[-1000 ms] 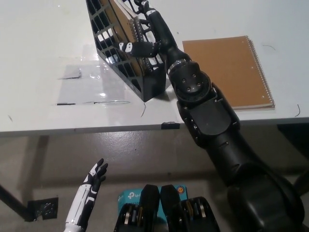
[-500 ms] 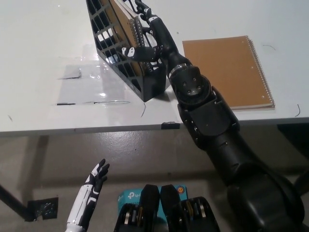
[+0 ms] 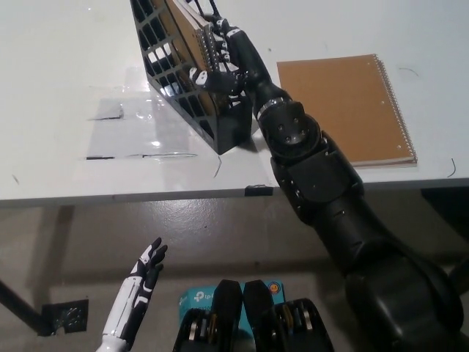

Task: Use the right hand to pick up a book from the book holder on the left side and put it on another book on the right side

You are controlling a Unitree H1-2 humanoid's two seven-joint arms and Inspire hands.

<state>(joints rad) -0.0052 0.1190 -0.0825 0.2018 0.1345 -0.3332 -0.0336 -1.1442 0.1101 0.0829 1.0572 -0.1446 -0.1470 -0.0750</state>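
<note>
A black lattice book holder point(image 3: 167, 84) stands on the white table point(image 3: 66, 51), left of centre. A brown spiral-bound book point(image 3: 185, 35) leans inside it. My black right hand point(image 3: 223, 55) is at the book's spiral edge, with fingers over the top of the binding and the thumb pressed against the book's near side. The book still rests in the holder. Flat on the table to the right lies a second brown spiral book point(image 3: 344, 103). Below the table edge at the lower left, my white left hand point(image 3: 146, 268) rests with its fingers apart.
A clear plastic sheet point(image 3: 135, 132) is taped to the table left of the holder. The table's front edge point(image 3: 146, 196) runs across the middle of the picture. A blue box point(image 3: 196, 298) sits on the floor below.
My right hand has moved down at the book. Its thumb has drawn in toward the fingers, closing on the spiral edge. The left hand has barely moved.
</note>
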